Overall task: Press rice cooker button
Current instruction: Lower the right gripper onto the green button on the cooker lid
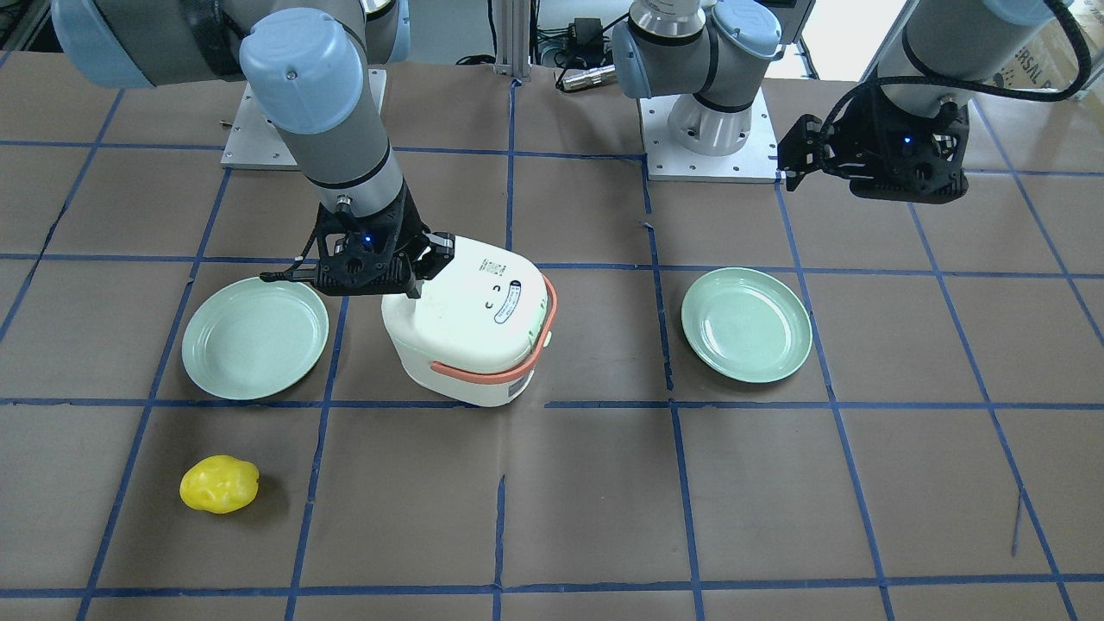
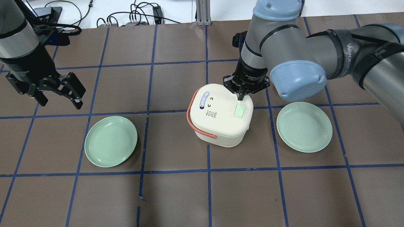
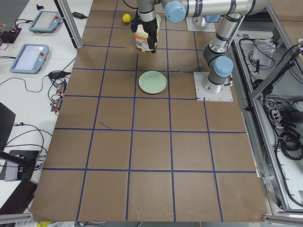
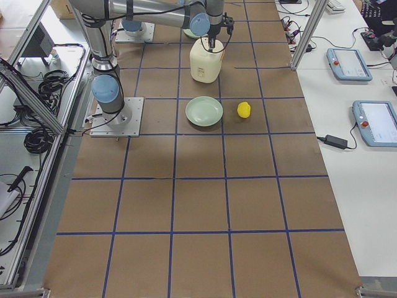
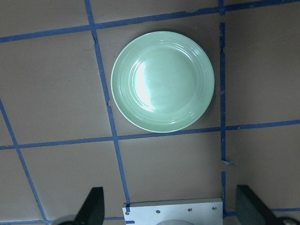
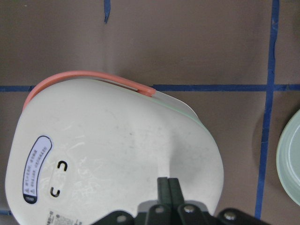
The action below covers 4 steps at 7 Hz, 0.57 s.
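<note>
Flanking one rice cooker [image 2: 217, 126], two plates [image 2: 110, 141] [image 2: 304, 126], one yellow object [image 1: 219, 485]

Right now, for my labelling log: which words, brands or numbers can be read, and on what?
"ERSAL R", cut off: left arm's grey tube.
"WAN", rest unclear: right arm's black strap.
Oval blue-edged label and small print on the white rice cooker lid: too small to read.

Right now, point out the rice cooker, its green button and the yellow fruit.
rice cooker [image 2: 224, 123]: overhead view, middle of its white lid.
green button [image 2: 240, 111]: overhead view, centre of the green patch.
yellow fruit [image 1: 219, 485]: front-facing view, middle of its body.
</note>
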Motion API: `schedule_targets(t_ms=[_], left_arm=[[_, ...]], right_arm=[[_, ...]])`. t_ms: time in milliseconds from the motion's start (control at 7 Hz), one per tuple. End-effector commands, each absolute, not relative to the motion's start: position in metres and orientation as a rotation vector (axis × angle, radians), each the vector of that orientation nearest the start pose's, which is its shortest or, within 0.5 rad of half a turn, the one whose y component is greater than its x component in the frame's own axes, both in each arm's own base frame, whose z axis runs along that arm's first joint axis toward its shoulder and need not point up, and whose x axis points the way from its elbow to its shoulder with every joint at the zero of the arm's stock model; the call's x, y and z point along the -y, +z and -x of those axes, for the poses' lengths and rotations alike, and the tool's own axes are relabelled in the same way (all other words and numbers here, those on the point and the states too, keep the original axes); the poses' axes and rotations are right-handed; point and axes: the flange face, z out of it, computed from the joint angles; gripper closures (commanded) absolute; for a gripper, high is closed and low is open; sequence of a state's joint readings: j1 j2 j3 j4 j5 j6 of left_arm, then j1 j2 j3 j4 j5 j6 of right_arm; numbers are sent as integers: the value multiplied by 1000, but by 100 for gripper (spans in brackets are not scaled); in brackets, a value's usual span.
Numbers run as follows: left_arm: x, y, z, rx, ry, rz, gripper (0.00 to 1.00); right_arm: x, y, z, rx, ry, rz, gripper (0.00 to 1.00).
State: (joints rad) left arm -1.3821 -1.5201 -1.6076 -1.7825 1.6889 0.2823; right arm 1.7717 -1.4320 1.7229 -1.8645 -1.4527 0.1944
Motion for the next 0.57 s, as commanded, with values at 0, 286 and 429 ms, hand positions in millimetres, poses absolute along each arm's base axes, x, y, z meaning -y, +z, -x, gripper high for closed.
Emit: schedule_targets(t_ms=[0, 286, 429], left_arm=[[464, 476, 35, -3051, 337, -161, 0], [464, 476, 35, -3051, 337, -161, 0], [464, 476, 35, -3051, 337, -161, 0]], right_arm=[[486, 357, -247, -3030, 69, 3, 87], [483, 353, -246, -3030, 75, -5, 87], [485, 355, -247, -3029, 68, -9, 87]])
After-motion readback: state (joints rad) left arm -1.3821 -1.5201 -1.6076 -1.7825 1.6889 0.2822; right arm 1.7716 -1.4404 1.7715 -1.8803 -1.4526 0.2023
